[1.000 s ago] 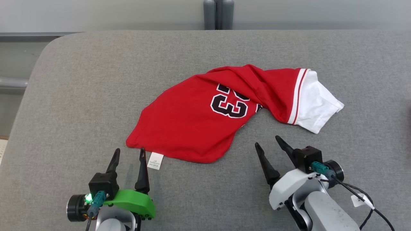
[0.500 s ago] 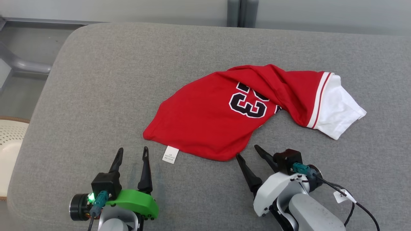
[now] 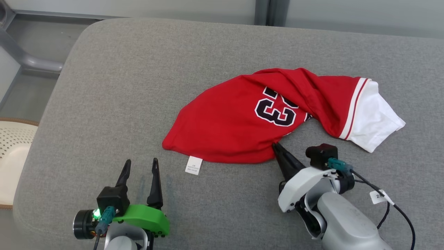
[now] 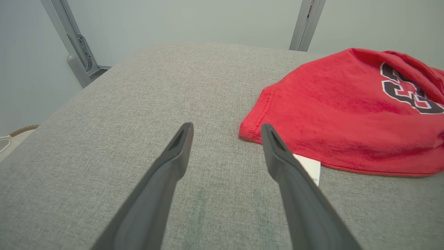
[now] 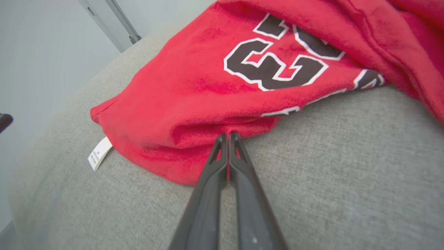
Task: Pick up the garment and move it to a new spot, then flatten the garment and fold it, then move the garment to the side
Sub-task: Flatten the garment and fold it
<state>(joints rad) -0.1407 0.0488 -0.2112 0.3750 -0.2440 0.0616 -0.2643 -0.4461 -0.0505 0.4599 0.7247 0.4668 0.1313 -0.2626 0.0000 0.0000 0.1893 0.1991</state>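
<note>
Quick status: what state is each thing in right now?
garment: bunched and twisted, lying on the grey pad
white sleeve: flat on the pad
care label: poking out from the near hem
left pincer: open, empty, short of the garment
right pincer: shut on the garment's near edge

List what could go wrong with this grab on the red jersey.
1. The right gripper is shut at the very hem of the jersey, so the cloth may slip out on lifting.
2. The left gripper is open, off the cloth; a one-corner lift could bunch the crumpled jersey further.
</note>
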